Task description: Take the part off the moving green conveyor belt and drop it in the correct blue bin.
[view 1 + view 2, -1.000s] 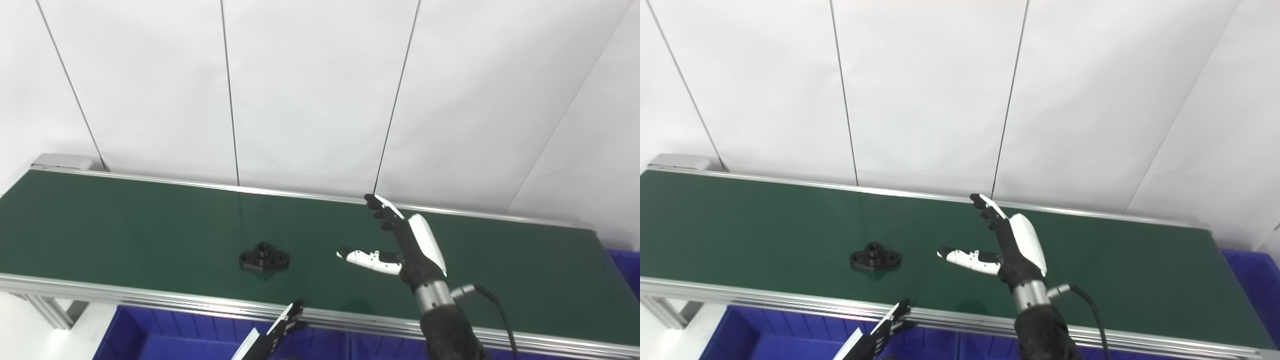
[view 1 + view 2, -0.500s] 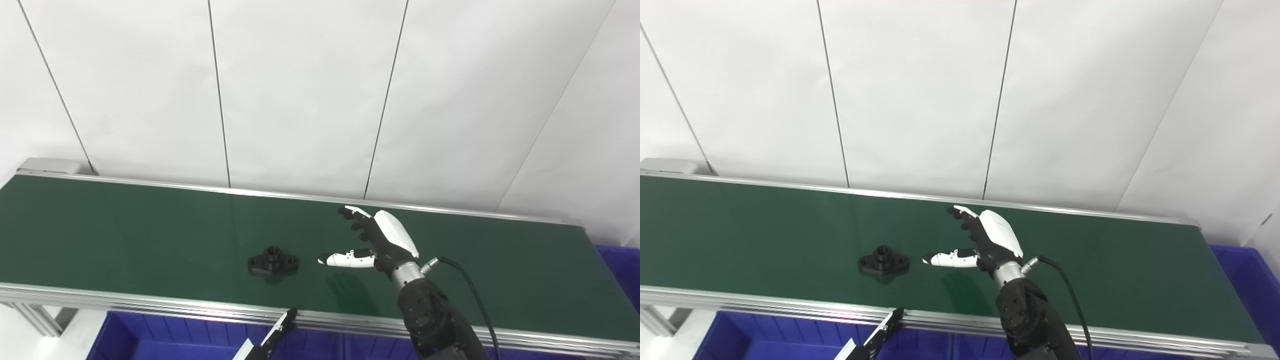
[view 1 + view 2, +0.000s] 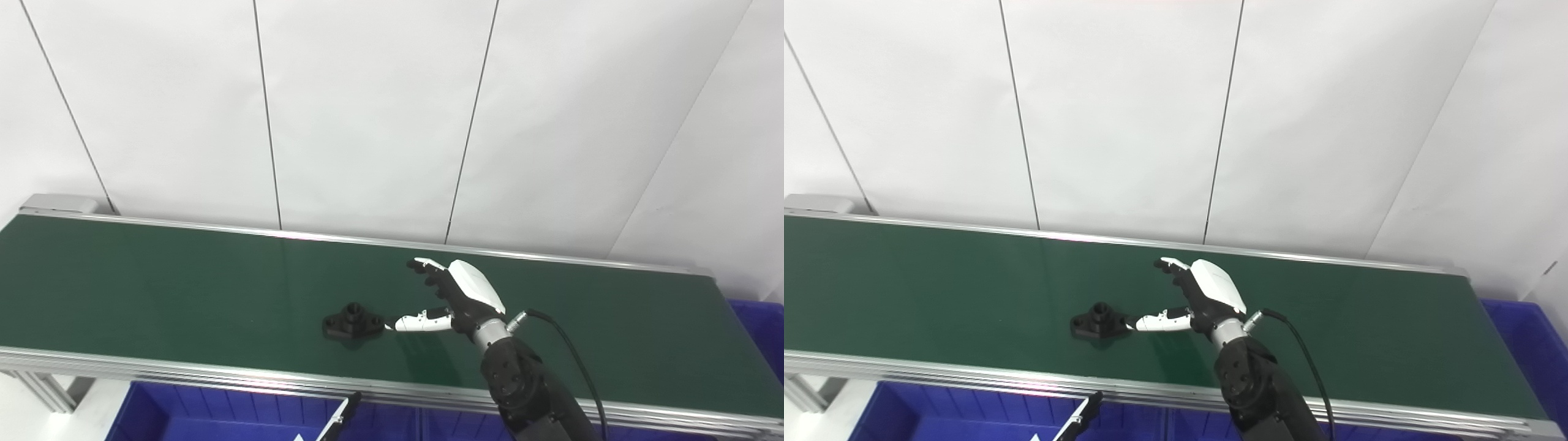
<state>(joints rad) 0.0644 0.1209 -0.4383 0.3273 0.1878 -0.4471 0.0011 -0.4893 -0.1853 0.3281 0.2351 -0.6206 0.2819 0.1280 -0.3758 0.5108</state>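
From my left eye, the black flanged part (image 3: pixel 353 320) lies on the green conveyor belt (image 3: pixel 153 288), near its front rail, and my right hand (image 3: pixel 456 300) sits just beside it, spread wide and holding nothing — the white thumb tip looks to be touching the part's right lug or a hair off it, I cannot tell which. To take it well I judge I should let the belt carry the part into my palm, then curl the upper fingers over the raised hub while the thumb tucks under the flange; closing too soon would only knock it away. My left hand (image 3: pixel 339 422) shows only as a sliver at the bottom edge, too little to tell whether it is spread or clenched. From my right eye the same holds: the part (image 3: pixel 1098 321) against my thumb, the right hand (image 3: pixel 1206 297) released, its cable trailing off the wrist. A blue bin (image 3: pixel 937 416) waits below the front rail and another blue bin (image 3: pixel 1528 343) at the belt's right end — the aluminium rail is the one edge I must lift clear of.
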